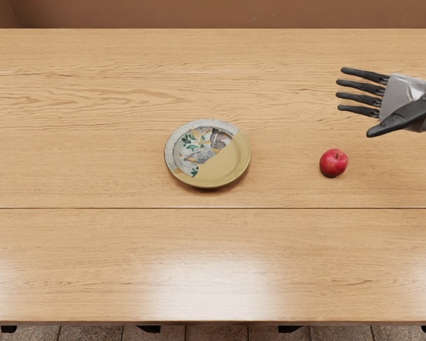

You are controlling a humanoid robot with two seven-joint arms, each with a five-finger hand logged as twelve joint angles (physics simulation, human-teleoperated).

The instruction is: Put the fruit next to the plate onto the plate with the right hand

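Observation:
A red apple (334, 163) rests on the wooden table, well to the right of a round plate (231, 167) painted yellow and grey with a leaf pattern. My right hand (366, 106) comes in from the right edge and hovers above and behind the apple, apart from it. Its fingers (358, 87) are spread straight toward the left and hold nothing. Nothing lies on the plate. The left arm is out of view.
The wooden table (92, 249) fills the view, with its front edge near the bottom of the picture and a brown wall behind its far edge.

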